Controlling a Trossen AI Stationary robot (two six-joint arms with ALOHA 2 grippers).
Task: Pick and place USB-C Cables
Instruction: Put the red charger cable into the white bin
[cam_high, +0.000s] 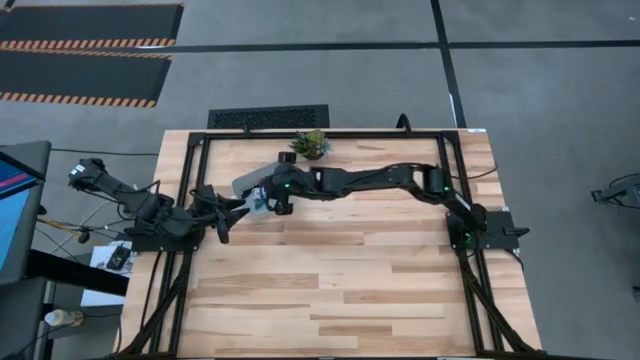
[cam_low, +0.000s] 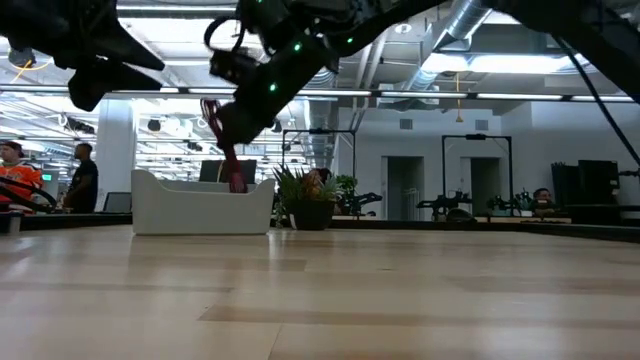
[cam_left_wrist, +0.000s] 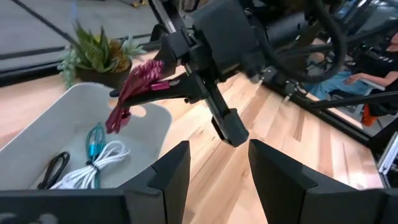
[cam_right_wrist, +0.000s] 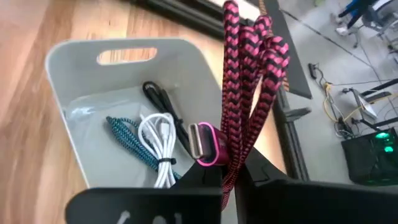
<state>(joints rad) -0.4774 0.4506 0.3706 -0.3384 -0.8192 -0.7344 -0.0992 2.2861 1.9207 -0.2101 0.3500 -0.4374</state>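
Observation:
A white open bin (cam_high: 250, 181) (cam_low: 200, 210) stands at the table's far left. On its floor lie the teal cable (cam_right_wrist: 127, 134) (cam_left_wrist: 95, 140), the white cable (cam_right_wrist: 158, 140) (cam_left_wrist: 99, 165) and the black cable (cam_right_wrist: 161, 99) (cam_left_wrist: 55, 169). My right gripper (cam_high: 268, 200) (cam_right_wrist: 230, 177) hovers over the bin, shut on the magenta cable (cam_right_wrist: 249, 74) (cam_left_wrist: 134, 87) (cam_low: 228, 165). My left gripper (cam_high: 228, 212) (cam_left_wrist: 217, 149) waits open, just left of the bin, facing it. My right gripper pinches the magenta cable's bundled loops between its two fingers, beside the metal connector (cam_right_wrist: 231, 158). The fingers come from above, slanting down. The bundle is lifted clear and hangs over the bin's open top, its lower end (cam_low: 236, 183) about level with the rim.
A small potted plant (cam_high: 310, 143) (cam_low: 305, 205) stands just right of the bin at the table's far edge. Black frame rails (cam_high: 190, 200) run along the table's left and right sides. Bare wooden tabletop (cam_high: 340, 280) stretches toward the near edge. People show in the room beyond.

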